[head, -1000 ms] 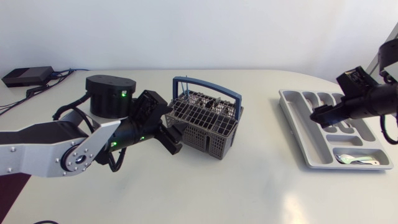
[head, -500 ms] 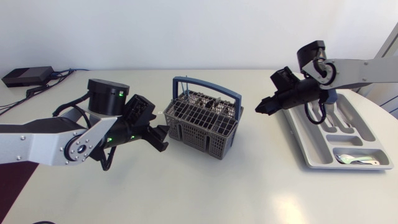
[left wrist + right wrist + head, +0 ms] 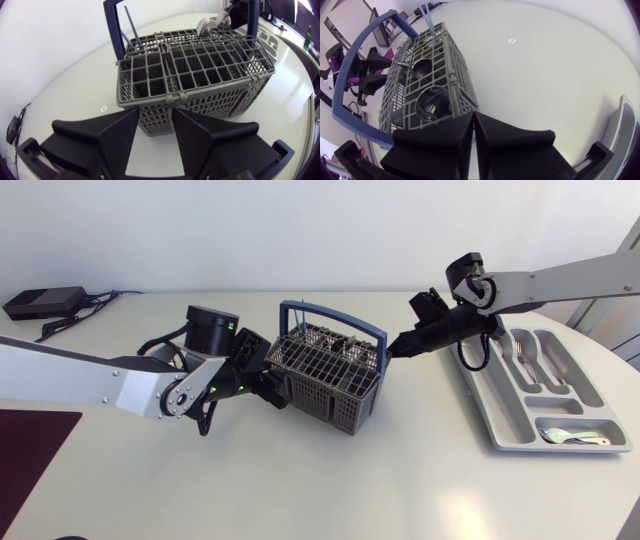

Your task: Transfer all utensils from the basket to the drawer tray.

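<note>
The grey wire basket point(image 3: 325, 375) with its blue handle point(image 3: 335, 317) stands mid-table, spoon bowls point(image 3: 432, 102) showing among the utensils inside. My left gripper point(image 3: 272, 387) is at its left end, open; the basket's near corner point(image 3: 155, 120) sits between the fingertips point(image 3: 125, 135), and I cannot tell whether they touch it. At the basket's right end my right gripper point(image 3: 395, 350) is shut with nothing in it, fingers pressed together point(image 3: 473, 114) just above the rim. The grey drawer tray point(image 3: 482, 395) lies at the right, holding forks point(image 3: 520, 350) and a spoon point(image 3: 575, 438).
A black box point(image 3: 45, 302) with cables lies at the back left. A dark mat point(image 3: 30, 450) covers the front left corner. The table's curved edge runs close behind and to the right of the tray.
My right arm swung from the tray over to the basket's right end and shut its fingers. My left gripper moved up against the basket's left end, its fingers narrowing.
</note>
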{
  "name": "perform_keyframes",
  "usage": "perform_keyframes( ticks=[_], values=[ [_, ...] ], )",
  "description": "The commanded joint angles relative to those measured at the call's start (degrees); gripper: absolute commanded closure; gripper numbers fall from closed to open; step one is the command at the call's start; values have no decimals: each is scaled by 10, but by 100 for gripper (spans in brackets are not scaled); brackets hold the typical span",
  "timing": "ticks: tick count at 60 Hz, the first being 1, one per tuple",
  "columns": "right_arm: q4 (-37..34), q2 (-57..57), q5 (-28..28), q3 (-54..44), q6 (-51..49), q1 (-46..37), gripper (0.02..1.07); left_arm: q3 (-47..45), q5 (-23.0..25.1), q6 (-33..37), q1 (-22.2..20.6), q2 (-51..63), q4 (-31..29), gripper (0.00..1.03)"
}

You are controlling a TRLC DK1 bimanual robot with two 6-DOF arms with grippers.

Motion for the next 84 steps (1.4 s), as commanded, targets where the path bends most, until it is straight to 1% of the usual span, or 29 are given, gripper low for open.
perform_keyframes(
  ticks=[1, 6, 12, 20, 33, 42, 47, 49, 50, 52, 54, 56, 58, 63, 64, 67, 72, 79, 84],
  values=[
    [-32, 1, -26, -1, -9, 10, 102, 20, -3, -17, 11, 23, 11, 58],
    [-60, -17, -43, -18, -26, 17, 102, 28, 9, -20, 27, 30, 11, 58],
    [-66, -50, -54, -54, -31, 30, 102, 39, 38, -24, 49, 37, 8, 58],
    [-69, -83, -53, -103, -31, 64, 102, 47, 78, -35, 71, 41, 6, 58],
    [-82, -146, -48, -173, -27, 123, 102, 60, 124, -39, 97, 48, -6, 58],
    [-77, -179, -38, -207, -17, 145, 102, 70, 144, -38, 123, 43, -23, 57],
    [-55, -209, 1, -230, -16, 143, 102, 61, 157, -33, 137, 2, -39, 57],
    [-44, -221, 8, -239, -16, 139, 101, 50, 159, -29, 139, -21, -43, 57],
    [-40, -230, 10, -243, -17, 137, 100, 45, 160, -28, 139, -35, -45, 57],
    [-35, -242, 15, -251, -23, 131, 94, 33, 162, -28, 139, -64, -52, 57],
    [-29, -255, 26, -258, -32, 126, 86, 21, 175, -28, 138, -94, -63, 57],
    [-21, -266, 39, -265, -39, 121, 78, 11, 182, -28, 129, -126, -79, 57],
    [-20, -273, 42, -268, -47, 113, 73, 3, 184, -28, 116, -148, -90, 57],
    [-22, -284, 43, -272, -63, 103, 71, -17, 185, -26, 66, -200, -116, 57],
    [-22, -285, 43, -272, -64, 101, 70, -17, 184, -25, 62, -202, -118, 57],
    [-22, -288, 43, -272, -67, 99, 70, -17, 183, -21, 31, -216, -140, 57],
    [-22, -294, 46, -273, -67, 99, 70, -12, 164, -18, 2, -213, -156, 58],
    [-24, -298, 52, -271, -67, 99, 70, -9, 163, -13, -9, -195, -174, 58],
    [-24, -298, 53, -270, -67, 99, 70, -12, 151, -13, -9, -185, -181, 59]
  ],
)
